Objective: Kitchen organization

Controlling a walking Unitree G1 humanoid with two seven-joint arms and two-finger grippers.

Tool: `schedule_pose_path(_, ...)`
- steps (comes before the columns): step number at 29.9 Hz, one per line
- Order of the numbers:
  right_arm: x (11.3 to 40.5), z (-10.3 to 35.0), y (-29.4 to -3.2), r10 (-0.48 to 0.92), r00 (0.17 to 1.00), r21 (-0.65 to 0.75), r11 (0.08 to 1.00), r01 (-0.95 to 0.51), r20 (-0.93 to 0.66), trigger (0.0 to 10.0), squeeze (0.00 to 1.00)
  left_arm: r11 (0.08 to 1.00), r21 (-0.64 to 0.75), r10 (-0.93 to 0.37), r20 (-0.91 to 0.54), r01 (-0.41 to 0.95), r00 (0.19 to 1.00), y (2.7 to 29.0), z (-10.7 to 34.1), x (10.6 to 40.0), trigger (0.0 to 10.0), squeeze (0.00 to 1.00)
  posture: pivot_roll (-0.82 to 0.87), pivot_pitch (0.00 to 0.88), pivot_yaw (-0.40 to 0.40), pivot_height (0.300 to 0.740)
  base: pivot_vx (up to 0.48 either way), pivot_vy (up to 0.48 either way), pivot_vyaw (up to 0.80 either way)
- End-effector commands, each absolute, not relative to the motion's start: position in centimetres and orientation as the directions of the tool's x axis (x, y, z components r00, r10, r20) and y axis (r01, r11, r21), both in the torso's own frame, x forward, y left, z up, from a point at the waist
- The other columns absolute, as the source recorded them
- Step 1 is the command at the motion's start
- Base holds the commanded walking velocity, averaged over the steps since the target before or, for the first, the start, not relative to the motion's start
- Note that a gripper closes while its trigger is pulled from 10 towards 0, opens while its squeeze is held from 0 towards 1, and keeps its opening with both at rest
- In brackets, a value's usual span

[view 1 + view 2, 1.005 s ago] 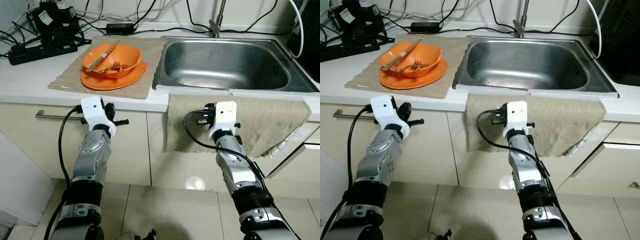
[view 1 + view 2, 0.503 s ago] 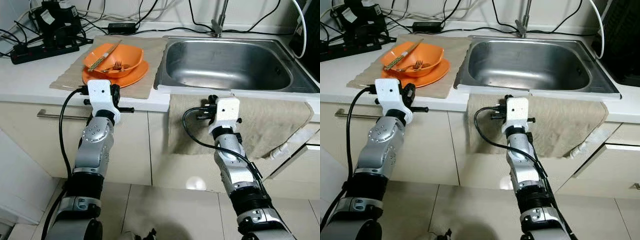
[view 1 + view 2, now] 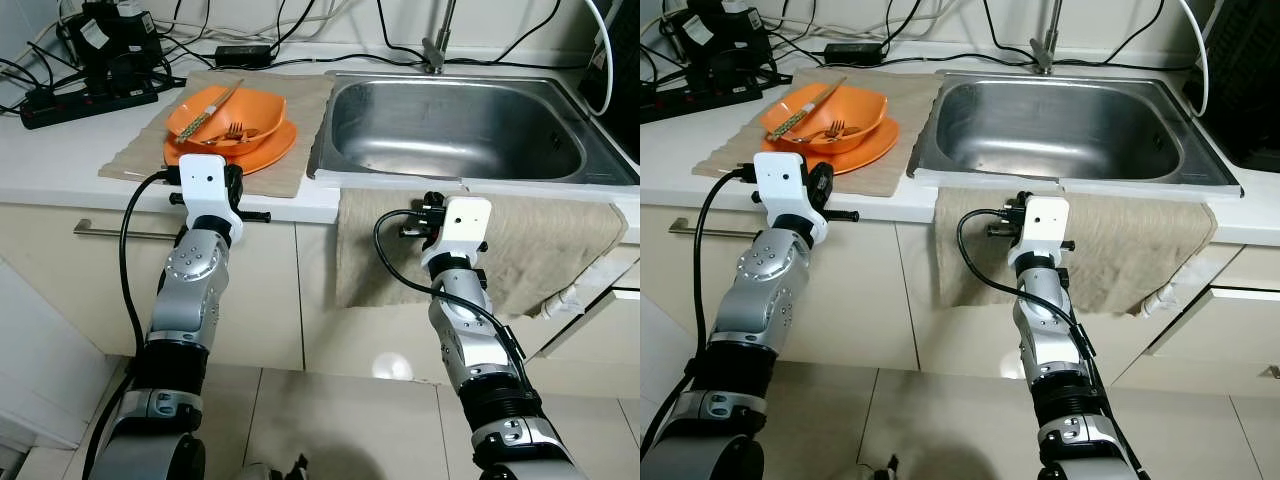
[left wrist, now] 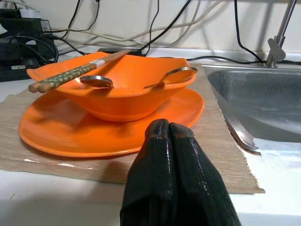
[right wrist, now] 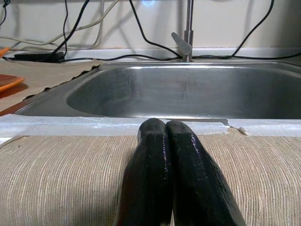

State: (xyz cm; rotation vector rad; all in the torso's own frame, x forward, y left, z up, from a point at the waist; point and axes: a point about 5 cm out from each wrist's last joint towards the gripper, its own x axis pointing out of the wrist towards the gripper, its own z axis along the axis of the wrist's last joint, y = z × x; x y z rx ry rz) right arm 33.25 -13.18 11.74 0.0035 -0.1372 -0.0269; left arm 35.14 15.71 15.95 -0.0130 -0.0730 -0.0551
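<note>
Left gripper (image 4: 167, 129) raised to counter height at the front edge of the white countertop (image 3: 60, 160), both black fingers pressed together, gripping nothing. Just ahead of its tips: orange plate (image 4: 61, 136) with an orange bowl (image 4: 122, 94) sitting on it, both on a beige woven mat (image 3: 290, 130). Bowl holds a pair of chopsticks (image 4: 70, 73) laid across the rim, patterned handles pointing out past the edge, plus a spoon (image 4: 96, 81) and a fork (image 3: 232, 131) resting inside. Beyond the bowl from this gripper: black power strip (image 3: 80, 103) and a tangle of cables (image 3: 200, 50) along the wall.

Right gripper (image 5: 164, 129) held up in front of the stainless steel sink (image 3: 455, 125), fingers closed against each other, empty. Directly under and ahead of its tips: a beige cloth (image 3: 540, 245) draped over the counter's front lip, hanging down over the cabinet face. Past the cloth lies the sink basin, with the faucet (image 5: 186, 33) at the far rim. Plate and bowl sit off to this gripper's left, well apart from it.

Metal drawer handle (image 3: 110, 232) on the cabinet front, below the left gripper
</note>
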Motion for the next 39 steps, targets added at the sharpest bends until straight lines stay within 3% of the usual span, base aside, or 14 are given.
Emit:
schedule_pose_path(1,33.3,11.8,-13.0,-0.021,0.990,-0.009,1.000,0.023,0.136,10.0,0.00,0.998,-0.009,-0.067,0.105,0.068,0.992,15.5,16.8,35.3,10.0,0.00,-0.01,0.000,0.052,0.740,0.345,0.000,0.00)
schedule_pose_path(6,33.2,13.5,-12.7,-0.002,0.973,-0.074,0.997,0.020,0.233,10.0,0.00,0.995,0.009,-0.096,0.189,0.096,0.977,14.9,18.6,34.9,10.0,0.00,0.00,0.000,0.049,0.740,0.390,0.000,0.00)
schedule_pose_path(16,33.5,16.2,-12.7,-0.019,0.940,-0.066,0.997,0.044,0.341,10.0,0.00,0.992,0.014,-0.125,0.283,0.126,0.951,14.2,21.7,35.0,10.0,0.00,0.00,0.000,0.056,0.740,0.447,0.000,0.00)
schedule_pose_path(29,33.5,16.6,-12.7,-0.020,0.935,-0.068,0.997,0.047,0.353,10.0,0.00,0.988,0.032,-0.155,0.356,0.154,0.922,13.0,23.7,34.6,10.0,0.00,0.00,0.000,0.051,0.740,0.448,0.000,0.00)
schedule_pose_path(39,33.4,16.2,-12.2,-0.005,0.942,-0.069,0.997,0.030,0.335,10.0,0.00,0.993,0.038,-0.118,0.341,0.112,0.933,13.4,23.8,34.5,10.0,0.00,0.01,0.000,0.047,0.740,0.000,0.000,0.00)
